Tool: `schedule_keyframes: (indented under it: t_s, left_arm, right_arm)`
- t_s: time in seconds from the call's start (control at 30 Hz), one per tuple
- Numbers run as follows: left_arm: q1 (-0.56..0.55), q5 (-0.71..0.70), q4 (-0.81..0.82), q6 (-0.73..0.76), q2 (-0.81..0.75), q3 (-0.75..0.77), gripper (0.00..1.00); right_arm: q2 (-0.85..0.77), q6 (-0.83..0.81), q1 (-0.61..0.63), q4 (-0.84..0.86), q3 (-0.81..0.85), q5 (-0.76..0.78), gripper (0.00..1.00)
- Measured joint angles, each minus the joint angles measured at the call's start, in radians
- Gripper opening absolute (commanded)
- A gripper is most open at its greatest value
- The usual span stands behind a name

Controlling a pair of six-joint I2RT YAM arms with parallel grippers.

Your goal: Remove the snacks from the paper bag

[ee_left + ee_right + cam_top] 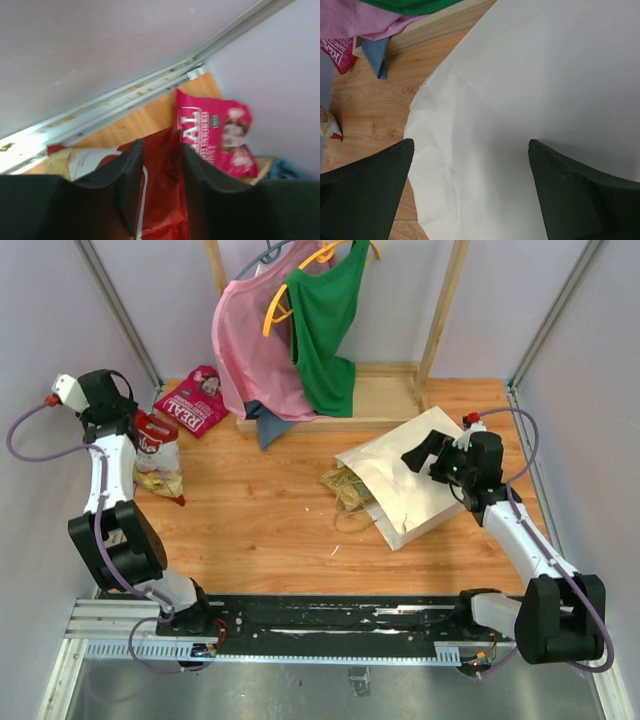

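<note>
**Left gripper** (160, 142): two dark fingers flank the top of a glossy red-and-white snack packet (160, 200). Whether they pinch it or merely stand beside it cannot be told. The packet sits at the far left of the wooden table (270, 510), near a glossy pink snack packet (215, 130).

**Right gripper** (471, 144): jaws spread wide, holding nothing, above the large cream paper bag (400, 495). The bag lies on its side at the right, its twisted paper handles (345, 490) pointing left.

A pink garment (250, 350) and a green garment (325, 330) hang at the far edge.

Paper bag (395, 490) flat; snacks (192, 407) far left
</note>
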Motion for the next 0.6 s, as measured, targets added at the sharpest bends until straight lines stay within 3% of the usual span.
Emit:
schedule_keyframes:
  t_s: [0.03,0.07,0.1,0.2,0.33,0.6]
  left_arm:
    - [-0.006,0.012,0.013,0.010,0.020,0.017,0.85]
    - [-0.013,0.034,0.020,0.013,0.047,0.043,0.97]
    - [-0.020,0.057,0.025,0.027,0.073,0.066,0.99]
    - [-0.043,0.119,0.039,0.040,0.152,0.113,1.00]
    - [-0.065,0.142,0.047,0.045,0.159,0.048,1.00]
    - [-0.066,0.192,0.154,0.061,-0.076,-0.262,1.00]
  right_arm:
    - [0.002,0.000,0.000,0.000,0.000,-0.001,0.99]
    - [0.003,0.000,0.000,0.000,0.000,-0.002,0.99]
    - [0.003,0.000,0.000,0.000,0.000,-0.002,0.98]
    - [0.004,0.000,0.000,0.001,0.000,-0.004,0.99]
    - [0.007,0.000,0.000,0.001,0.000,-0.004,0.98]
    - [0.063,0.003,0.000,0.031,0.000,-0.037,0.99]
